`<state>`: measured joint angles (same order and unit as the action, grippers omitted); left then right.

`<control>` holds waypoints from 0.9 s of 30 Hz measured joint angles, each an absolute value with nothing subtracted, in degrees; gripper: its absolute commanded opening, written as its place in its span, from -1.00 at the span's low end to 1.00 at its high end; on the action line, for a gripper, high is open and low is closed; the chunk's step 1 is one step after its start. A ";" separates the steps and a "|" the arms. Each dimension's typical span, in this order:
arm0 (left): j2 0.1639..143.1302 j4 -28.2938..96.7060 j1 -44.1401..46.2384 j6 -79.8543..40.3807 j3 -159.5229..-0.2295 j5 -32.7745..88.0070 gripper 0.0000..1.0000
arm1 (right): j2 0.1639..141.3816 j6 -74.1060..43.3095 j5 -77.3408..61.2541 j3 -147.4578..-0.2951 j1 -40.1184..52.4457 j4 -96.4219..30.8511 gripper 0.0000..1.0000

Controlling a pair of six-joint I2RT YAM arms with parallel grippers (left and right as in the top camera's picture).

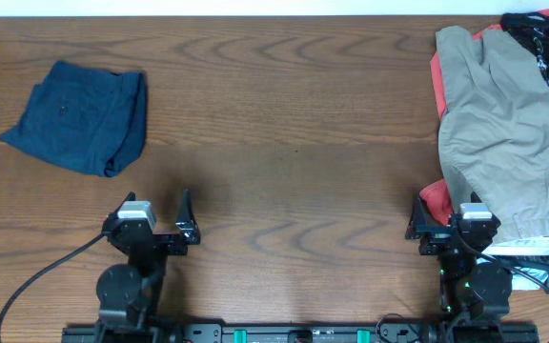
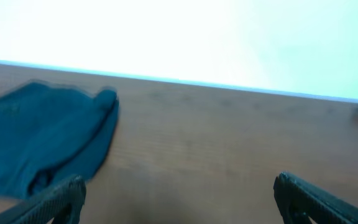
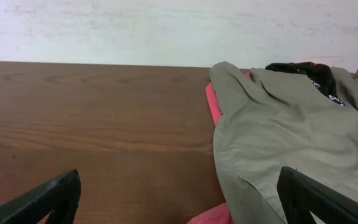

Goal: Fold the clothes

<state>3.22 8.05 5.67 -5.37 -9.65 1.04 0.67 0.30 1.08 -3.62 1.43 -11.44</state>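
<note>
A folded dark navy garment (image 1: 79, 116) lies at the far left of the wooden table (image 1: 294, 124); it also shows blurred in the left wrist view (image 2: 42, 143). A pile at the right holds a khaki-tan garment (image 1: 508, 124) over a red-orange one (image 1: 437, 202), a black one (image 1: 538, 36) at the back and a pale striped one (image 1: 541, 251) at the front. The right wrist view shows the khaki (image 3: 284, 137), the red-orange (image 3: 212, 102) and the black (image 3: 303, 70) garments. My left gripper (image 1: 157, 221) is open and empty near the front edge. My right gripper (image 1: 446, 221) is open and empty beside the pile.
A pale wall (image 3: 166, 28) runs behind the table's far edge. Both arm bases sit at the front edge, with a black cable (image 1: 36, 276) trailing from the left one. The jaw tips show in the left wrist view (image 2: 179, 196) and the right wrist view (image 3: 179, 193).
</note>
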 measured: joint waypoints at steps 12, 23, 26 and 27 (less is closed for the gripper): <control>0.60 0.71 3.73 -5.04 -0.99 1.06 0.95 | 0.67 0.32 1.08 -3.62 1.43 -11.46 0.98; 0.58 1.48 3.53 -4.80 -1.02 1.30 0.96 | 0.67 0.32 1.08 -3.62 1.43 -11.42 0.98; 0.60 1.50 3.51 -4.80 -1.02 1.30 0.96 | 0.67 0.30 1.08 -3.62 1.43 -11.42 0.98; 0.60 1.48 3.53 -4.80 -1.02 1.30 0.96 | 0.67 0.32 1.08 -3.62 1.43 -11.42 0.98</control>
